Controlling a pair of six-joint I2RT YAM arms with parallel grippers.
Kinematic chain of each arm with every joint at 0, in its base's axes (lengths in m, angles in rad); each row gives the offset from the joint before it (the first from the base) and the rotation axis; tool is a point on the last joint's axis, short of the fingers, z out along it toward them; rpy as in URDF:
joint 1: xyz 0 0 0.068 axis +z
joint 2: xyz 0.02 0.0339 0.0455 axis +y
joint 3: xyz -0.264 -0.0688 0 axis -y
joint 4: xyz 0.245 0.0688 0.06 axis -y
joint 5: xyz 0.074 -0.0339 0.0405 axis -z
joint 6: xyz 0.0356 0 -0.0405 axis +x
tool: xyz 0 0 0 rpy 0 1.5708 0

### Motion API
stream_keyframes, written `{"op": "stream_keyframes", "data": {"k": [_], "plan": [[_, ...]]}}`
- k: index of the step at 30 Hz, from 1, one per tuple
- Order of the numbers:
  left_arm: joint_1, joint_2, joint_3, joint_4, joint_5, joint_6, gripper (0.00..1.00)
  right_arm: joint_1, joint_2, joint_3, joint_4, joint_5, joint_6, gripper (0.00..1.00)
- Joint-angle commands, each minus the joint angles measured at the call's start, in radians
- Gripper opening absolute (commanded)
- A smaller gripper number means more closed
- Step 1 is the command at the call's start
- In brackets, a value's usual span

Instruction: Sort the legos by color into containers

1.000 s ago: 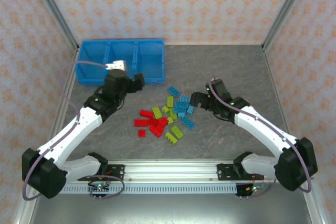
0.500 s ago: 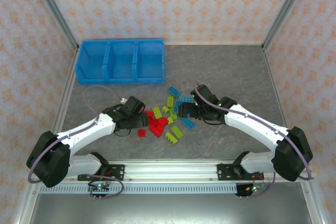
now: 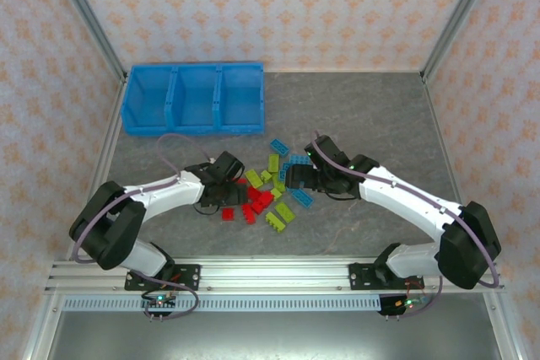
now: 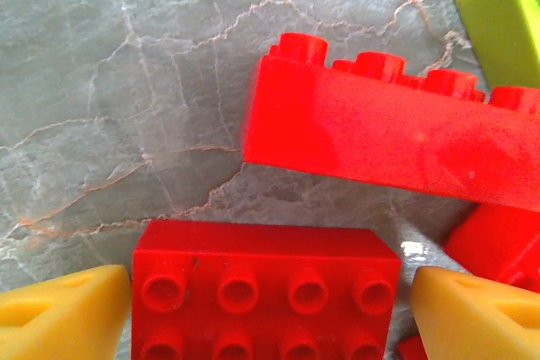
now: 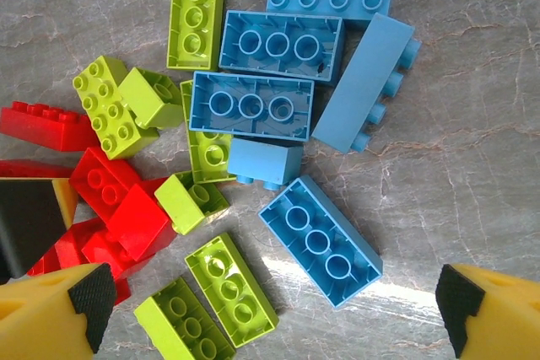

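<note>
The left gripper (image 4: 270, 305) stands open low over the tabletop (image 3: 363, 107), one yellow fingertip (image 4: 63, 309) close beside each end of a studs-up red brick (image 4: 267, 276) lying at the left of the pile of legos (image 3: 278, 212). The right gripper (image 5: 270, 314) is spread wide and holds nothing, above light blue bricks (image 5: 319, 240) and lime green bricks (image 5: 229, 286) at the pile's right. The pile sits mid-tabletop, well apart from the blue containers (image 3: 192, 128) at the far left.

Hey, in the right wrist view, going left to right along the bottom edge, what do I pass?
right tool's finger → lime green bricks → light blue brick → its other finger
</note>
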Motion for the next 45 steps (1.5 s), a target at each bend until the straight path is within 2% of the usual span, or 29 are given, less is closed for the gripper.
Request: {"op": "stream_keyframes", "data": {"k": [1, 9, 15, 18, 22, 26, 28, 31, 35, 38, 42, 44, 45], "plan": [[-0.011, 0.020, 0.000, 0.011, -0.030, 0.016, 0.85, 0.007, -0.014, 0.025, -0.035, 0.025, 0.012, 0.99], [-0.011, -0.006, -0.007, -0.009, -0.074, 0.014, 0.64, 0.008, -0.026, 0.052, -0.040, 0.010, 0.020, 0.99], [0.000, -0.156, 0.054, -0.080, -0.121, 0.037, 0.61, 0.008, -0.076, 0.062, -0.040, 0.036, 0.033, 0.99], [0.070, -0.238, 0.125, -0.114, -0.138, 0.075, 0.60, 0.008, -0.100, 0.062, -0.036, 0.065, 0.037, 0.99], [0.263, -0.251, 0.242, -0.091, -0.152, 0.134, 0.59, 0.008, -0.103, 0.065, -0.026, 0.095, 0.037, 0.99], [0.465, -0.123, 0.400, -0.018, -0.203, 0.138, 0.55, 0.008, -0.102, 0.064, -0.022, 0.103, 0.037, 0.99], [0.557, -0.019, 0.496, -0.001, -0.182, 0.108, 0.53, 0.008, -0.103, 0.065, -0.022, 0.105, 0.037, 0.99], [0.644, 0.159, 0.671, -0.013, -0.164, 0.081, 0.53, 0.008, -0.103, 0.061, -0.031, 0.109, 0.035, 0.99], [0.725, 0.382, 0.905, -0.095, -0.129, 0.060, 0.54, 0.008, -0.154, 0.038, -0.033, 0.126, 0.037, 0.99], [0.774, 0.509, 1.004, -0.127, -0.077, 0.022, 0.57, 0.008, -0.166, 0.036, -0.041, 0.125, 0.038, 0.99], [0.794, 0.569, 1.082, -0.153, -0.052, 0.050, 0.72, 0.008, -0.179, 0.037, -0.053, 0.132, 0.036, 0.99], [0.796, 0.562, 1.100, -0.167, -0.042, 0.064, 0.81, 0.008, -0.181, 0.032, -0.052, 0.142, 0.033, 0.99], [0.795, 0.549, 1.096, -0.165, -0.037, 0.065, 0.82, 0.008, -0.180, 0.031, -0.050, 0.145, 0.034, 0.99]]}}
